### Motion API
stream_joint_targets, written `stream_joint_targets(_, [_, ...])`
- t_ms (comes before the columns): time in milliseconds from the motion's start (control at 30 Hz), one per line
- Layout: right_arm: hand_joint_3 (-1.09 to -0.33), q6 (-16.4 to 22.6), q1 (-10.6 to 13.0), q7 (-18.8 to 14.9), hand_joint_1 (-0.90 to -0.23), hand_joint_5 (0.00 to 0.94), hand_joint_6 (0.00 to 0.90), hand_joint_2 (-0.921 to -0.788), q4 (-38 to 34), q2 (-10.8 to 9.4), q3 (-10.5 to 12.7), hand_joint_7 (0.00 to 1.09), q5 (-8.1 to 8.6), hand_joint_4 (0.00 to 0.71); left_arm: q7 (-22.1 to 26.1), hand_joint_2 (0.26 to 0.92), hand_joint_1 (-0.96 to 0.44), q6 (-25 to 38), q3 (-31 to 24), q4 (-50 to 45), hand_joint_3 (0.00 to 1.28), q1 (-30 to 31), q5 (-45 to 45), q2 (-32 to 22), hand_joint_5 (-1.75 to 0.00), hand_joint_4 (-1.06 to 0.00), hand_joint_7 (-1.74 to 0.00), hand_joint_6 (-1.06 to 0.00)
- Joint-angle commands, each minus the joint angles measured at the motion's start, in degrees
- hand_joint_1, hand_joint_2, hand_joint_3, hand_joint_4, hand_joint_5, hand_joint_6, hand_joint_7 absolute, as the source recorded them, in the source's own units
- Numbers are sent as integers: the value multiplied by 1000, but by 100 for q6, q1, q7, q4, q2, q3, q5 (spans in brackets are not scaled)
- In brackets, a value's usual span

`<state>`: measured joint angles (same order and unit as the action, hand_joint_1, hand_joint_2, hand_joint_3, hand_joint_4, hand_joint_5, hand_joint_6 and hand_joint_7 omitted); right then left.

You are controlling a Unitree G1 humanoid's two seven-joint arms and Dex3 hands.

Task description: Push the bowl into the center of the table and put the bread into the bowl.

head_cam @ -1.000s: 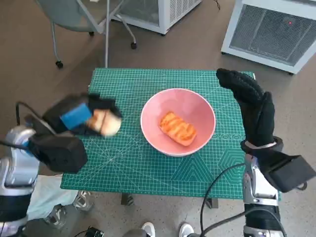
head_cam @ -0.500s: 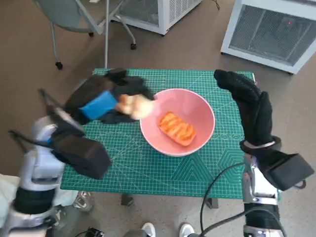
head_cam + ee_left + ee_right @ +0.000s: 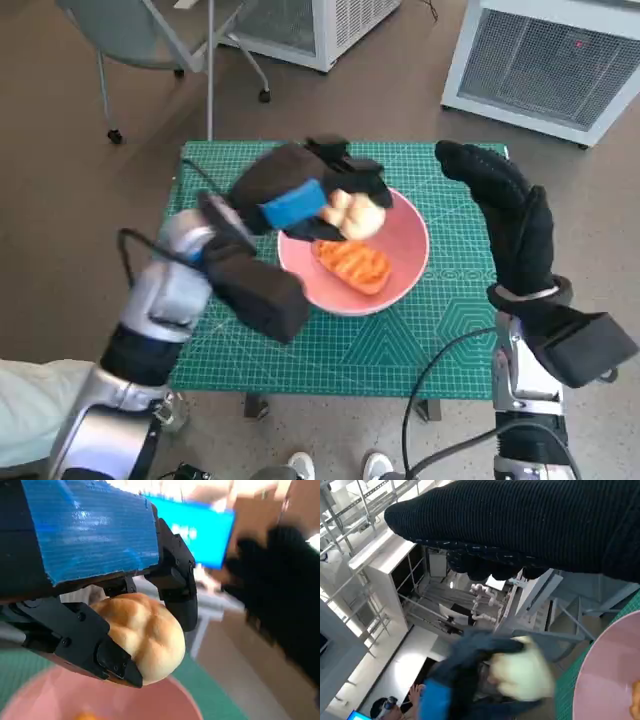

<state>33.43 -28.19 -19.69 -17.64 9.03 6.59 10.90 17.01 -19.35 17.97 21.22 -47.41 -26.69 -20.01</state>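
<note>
The left hand grips a bread roll over the pink bowl; the right hand hangs empty, fingers together.

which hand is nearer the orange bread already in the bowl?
Left. The left hand, holding a pale bun, hangs over the pink bowl, just above the orange bread. The right hand is raised beside the bowl's right rim, farther off.

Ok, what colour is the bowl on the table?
The bowl is pink, standing on the green mat. The head view shows it best.
</note>
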Motion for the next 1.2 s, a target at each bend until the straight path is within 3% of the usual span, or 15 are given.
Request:
stream_joint_targets(33, [-776, -37, 186, 99, -693, 2, -1, -921, 122, 64, 18, 473, -110, 141, 148, 920, 1, -29, 92, 303, 67, -154, 48, 85, -1135, -722, -1190, -594])
stream_joint_targets(100, [-778, -39, 208, 127, -693, 2, -1, -921, 155, 70, 25, 471, -132, 142, 276, 921, 1, 35, 89, 264, 135, -117, 96, 68, -1216, -634, -1269, -525])
stream_joint_targets(133, [-780, -41, 214, 139, -693, 3, -1, -921, 166, 72, 29, 470, -142, 142, 341, 893, -5, 74, 85, 238, 132, -99, 112, 56, -957, -550, -1019, -468])
stream_joint_targets(167, [-781, -42, 218, 154, -693, 3, -1, -921, 176, 75, 36, 470, -153, 143, 421, 886, -7, 126, 88, 207, 108, -80, 117, 37, -698, -544, -765, -479])
stream_joint_targets(233, [-782, -47, 221, 179, -692, 3, -1, -921, 188, 76, 46, 470, -169, 144, 545, 883, -52, 202, 86, 152, 66, -53, 123, 5, -387, -510, -463, -466])
stream_joint_targets(267, [-783, -50, 222, 190, -691, 3, -1, -921, 192, 77, 49, 470, -173, 144, 594, 882, -98, 230, 83, 127, 47, -42, 127, -9, -249, -477, -329, -449])
stream_joint_targets(367, [-785, -47, 224, 225, -690, 4, -1, -921, 200, 84, 64, 470, -185, 145, 722, 883, -192, 300, 70, 31, 23, -17, 122, -59, -83, -422, -157, -422])
stream_joint_targets(667, [-784, -63, 241, 267, -689, 4, -1, -921, 265, 93, 97, 465, -162, 148, 869, 884, -317, 291, -76, -230, 7, 108, 334, -110, -3, -270, -31, -358])
stream_joint_targets(1200, [-778, -101, 165, 339, -688, 6, -1, -921, 324, 77, 108, 464, -154, 153, 1026, 889, -359, -105, -610, -153, 4, 192, 1284, -198, 0, -184, 0, -301])
